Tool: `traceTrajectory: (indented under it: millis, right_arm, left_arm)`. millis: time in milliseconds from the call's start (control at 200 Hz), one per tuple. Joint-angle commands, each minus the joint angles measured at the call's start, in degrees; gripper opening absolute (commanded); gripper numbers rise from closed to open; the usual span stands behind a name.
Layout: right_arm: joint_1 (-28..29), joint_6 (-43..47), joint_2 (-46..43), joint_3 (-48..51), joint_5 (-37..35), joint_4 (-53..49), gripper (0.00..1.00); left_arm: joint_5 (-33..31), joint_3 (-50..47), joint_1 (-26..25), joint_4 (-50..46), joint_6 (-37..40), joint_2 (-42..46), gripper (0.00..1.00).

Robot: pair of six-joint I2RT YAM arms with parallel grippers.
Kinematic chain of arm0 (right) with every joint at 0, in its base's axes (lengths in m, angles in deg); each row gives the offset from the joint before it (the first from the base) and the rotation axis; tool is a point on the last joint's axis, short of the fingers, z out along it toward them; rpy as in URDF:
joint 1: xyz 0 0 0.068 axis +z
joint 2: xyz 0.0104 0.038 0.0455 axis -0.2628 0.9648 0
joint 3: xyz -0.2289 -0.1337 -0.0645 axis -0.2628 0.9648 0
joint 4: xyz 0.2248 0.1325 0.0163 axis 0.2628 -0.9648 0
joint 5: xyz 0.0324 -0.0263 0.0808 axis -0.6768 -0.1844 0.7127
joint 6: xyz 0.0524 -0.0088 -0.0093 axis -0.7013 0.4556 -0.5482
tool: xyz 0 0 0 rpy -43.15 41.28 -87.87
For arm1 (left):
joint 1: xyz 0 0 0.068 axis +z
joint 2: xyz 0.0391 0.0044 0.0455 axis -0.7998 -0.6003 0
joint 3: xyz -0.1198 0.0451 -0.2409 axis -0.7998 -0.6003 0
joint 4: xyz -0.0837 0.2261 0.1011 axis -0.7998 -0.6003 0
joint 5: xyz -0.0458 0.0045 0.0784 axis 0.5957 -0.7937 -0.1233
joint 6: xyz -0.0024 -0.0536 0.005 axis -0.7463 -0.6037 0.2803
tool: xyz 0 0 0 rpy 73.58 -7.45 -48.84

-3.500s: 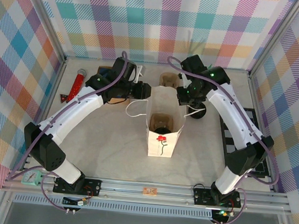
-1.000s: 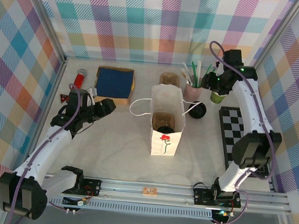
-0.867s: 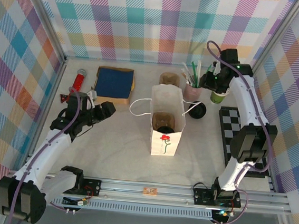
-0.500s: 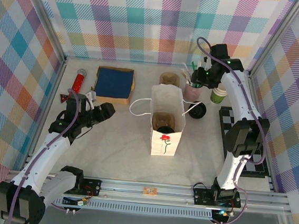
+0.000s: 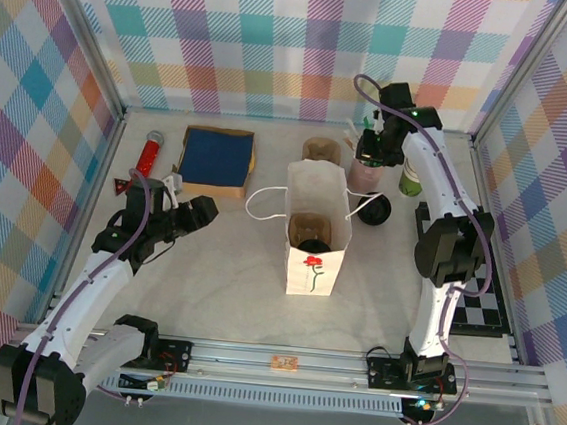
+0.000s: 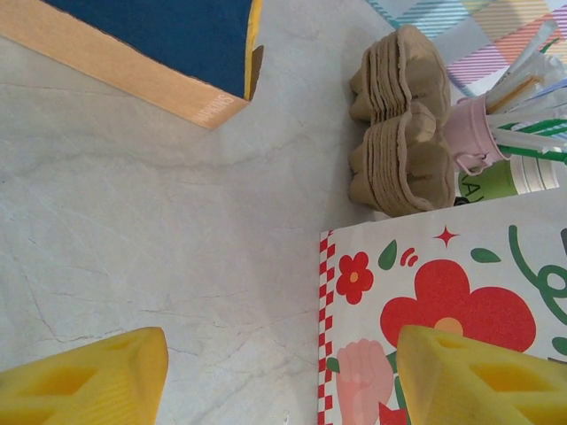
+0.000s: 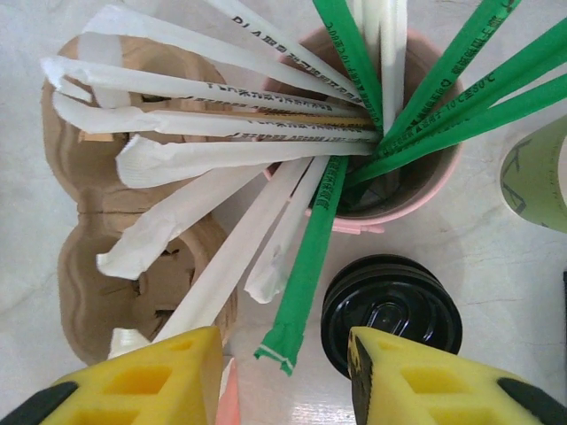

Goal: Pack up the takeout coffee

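Note:
The white paper bag (image 5: pixel 314 231) with a red flower stands open mid-table. Inside it a round black lid (image 5: pixel 308 244) sits in a brown carrier; this looks like the takeout coffee, its green cup hidden below the lid. My left gripper (image 5: pixel 197 211) hangs open to the left of the bag, apart from it. In the left wrist view the left gripper (image 6: pixel 282 390) is wide open with bare table and the bag's printed side (image 6: pixel 443 301) in front. My right gripper (image 5: pixel 374 144) is open above the pink straw cup (image 5: pixel 365 172), and the right gripper (image 7: pixel 283 381) holds nothing.
A loose black lid (image 7: pixel 390 310) lies beside the pink cup of straws (image 7: pixel 390 177). A stack of brown carriers (image 5: pixel 321 151) sits behind the bag. Lidless green cups (image 5: pixel 410 177), a blue box (image 5: pixel 215 158), a red tube (image 5: pixel 151 152) and a checkered board (image 5: pixel 459 265) ring the table.
Both grippers have left the bag's mouth. Over the last second my right gripper swung left from the green cup stack to above the straw cup. The left arm barely moved.

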Motion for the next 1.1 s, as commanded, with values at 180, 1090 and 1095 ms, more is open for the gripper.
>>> traceTrajectory:
  millis: [180,1090,1095]
  right_arm:
    - [0.18,0.13,1.61,-1.54,-0.76,-0.93,0.38]
    - [0.41,0.75,0.23,0.34,-5.79,-1.34,0.26]
    - [0.39,0.78,0.23,0.38,-5.86,-1.42,0.26]
  left_arm:
    - [-0.76,2.0,-0.51,-1.48,1.8,1.14,0.69]
    - [-1.06,3.13,-0.48,-2.36,2.5,1.32,0.68]
    - [-1.06,3.17,-0.57,-2.36,2.5,1.36,0.68]
